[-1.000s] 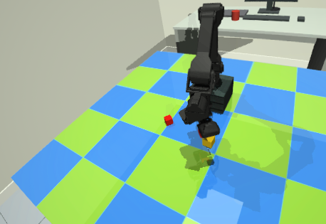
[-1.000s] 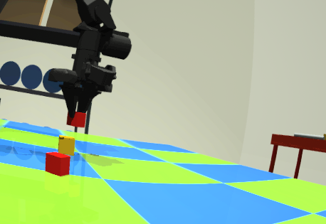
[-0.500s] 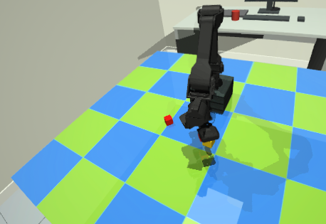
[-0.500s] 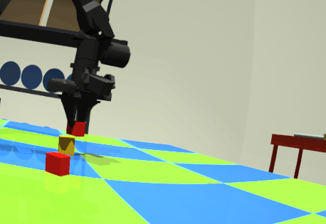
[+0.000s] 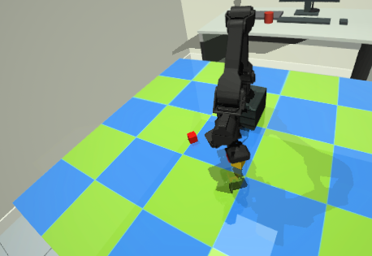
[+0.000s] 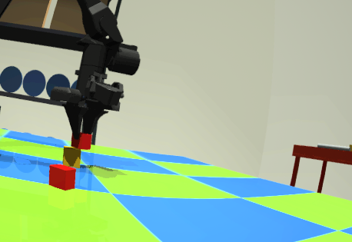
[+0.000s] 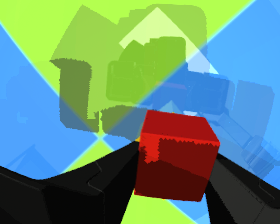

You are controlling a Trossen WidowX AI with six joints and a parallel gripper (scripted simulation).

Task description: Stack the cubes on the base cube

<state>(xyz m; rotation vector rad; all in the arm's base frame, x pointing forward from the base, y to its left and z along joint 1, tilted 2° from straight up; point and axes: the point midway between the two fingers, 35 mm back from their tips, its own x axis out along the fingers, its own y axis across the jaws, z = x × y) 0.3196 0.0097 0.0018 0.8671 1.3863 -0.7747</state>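
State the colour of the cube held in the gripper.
Red: the small red cube, clearest in the wrist view.

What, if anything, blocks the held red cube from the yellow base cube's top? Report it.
Nothing visible does. The hand holds one red cube right at the top of the yellow base cube, with nothing seen between them. The other red cube sits apart on the counter.

Blue-and-green checkered counter (image 5: pixel 122 188) carries black arm base block (image 5: pixel 257 110), small red loose cube (image 5: pixel 192 137) left of it, yellow-orange base cube (image 6: pixel 71 157) nearer front, all resting directly on it.
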